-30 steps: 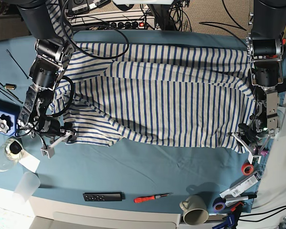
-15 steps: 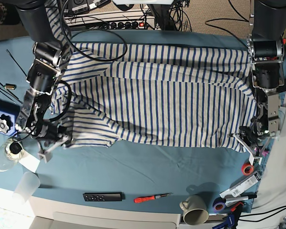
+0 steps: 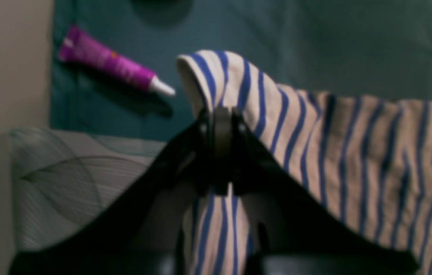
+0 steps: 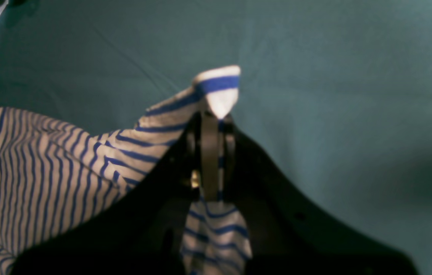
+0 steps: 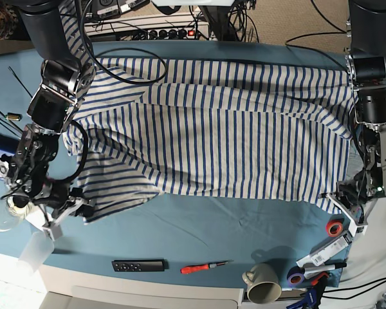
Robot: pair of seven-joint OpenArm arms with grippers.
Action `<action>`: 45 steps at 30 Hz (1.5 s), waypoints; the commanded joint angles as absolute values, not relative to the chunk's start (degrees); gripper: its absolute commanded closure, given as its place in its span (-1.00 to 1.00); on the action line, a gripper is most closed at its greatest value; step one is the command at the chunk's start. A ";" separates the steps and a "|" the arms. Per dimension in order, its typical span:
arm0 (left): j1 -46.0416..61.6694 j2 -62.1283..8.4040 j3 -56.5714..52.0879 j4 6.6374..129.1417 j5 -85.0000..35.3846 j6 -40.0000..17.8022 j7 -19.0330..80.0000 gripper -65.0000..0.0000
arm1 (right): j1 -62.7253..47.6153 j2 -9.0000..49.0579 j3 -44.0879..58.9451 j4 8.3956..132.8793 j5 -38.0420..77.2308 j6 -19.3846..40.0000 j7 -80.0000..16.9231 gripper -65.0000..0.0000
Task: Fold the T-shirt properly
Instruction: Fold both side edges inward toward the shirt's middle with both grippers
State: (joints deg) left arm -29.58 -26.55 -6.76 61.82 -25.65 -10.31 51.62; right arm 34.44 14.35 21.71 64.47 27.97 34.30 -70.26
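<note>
The white, blue-striped T-shirt (image 5: 231,141) lies spread across the blue table. At the left of the base view my right gripper (image 5: 83,209) is shut on the shirt's front left corner. The right wrist view shows that corner (image 4: 218,89) poking up past the shut right gripper (image 4: 212,118). On the base view's right my left gripper (image 5: 336,199) is shut on the front right corner. In the left wrist view a fold of striped cloth (image 3: 223,80) is pinched by the left gripper (image 3: 220,118), and more cloth hangs below both grips.
Along the table's front edge lie a black remote (image 5: 138,264), a red screwdriver (image 5: 206,266), a mug (image 5: 262,285) and a red tape roll (image 5: 335,228). A blue box (image 5: 0,161), a jar (image 5: 9,209) and a plastic cup (image 5: 35,248) sit at the left. A purple tube (image 3: 113,63) lies near the left gripper.
My right gripper has shut on the shirt corner and pulled it toward the front left. My left gripper has shut on its corner and raised it a little.
</note>
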 commanded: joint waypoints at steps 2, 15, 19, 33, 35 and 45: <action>-31.57 -27.55 -7.05 64.75 -26.89 -10.50 53.12 1.00 | 36.49 15.42 21.76 69.36 30.26 34.70 -71.75 1.00; -31.27 -27.83 -14.57 73.10 -32.23 -11.18 68.14 1.00 | 34.92 21.37 21.87 70.89 42.65 34.04 -80.00 1.00; -30.17 -27.99 -20.60 73.10 -34.96 -13.63 69.71 1.00 | 34.81 22.74 21.87 70.89 44.51 34.04 -80.00 1.00; -24.12 -32.47 -24.18 74.24 -48.93 -21.15 75.00 1.00 | 23.46 23.03 22.81 82.54 43.97 33.82 -80.00 1.00; -22.98 -32.91 -24.18 76.03 -49.36 -22.22 75.05 1.00 | 21.61 23.03 24.82 83.79 44.16 33.82 -80.00 1.00; -14.81 -35.05 -24.18 85.86 -49.74 -22.61 75.00 1.00 | 15.53 23.05 39.51 84.93 49.10 33.85 -80.00 1.00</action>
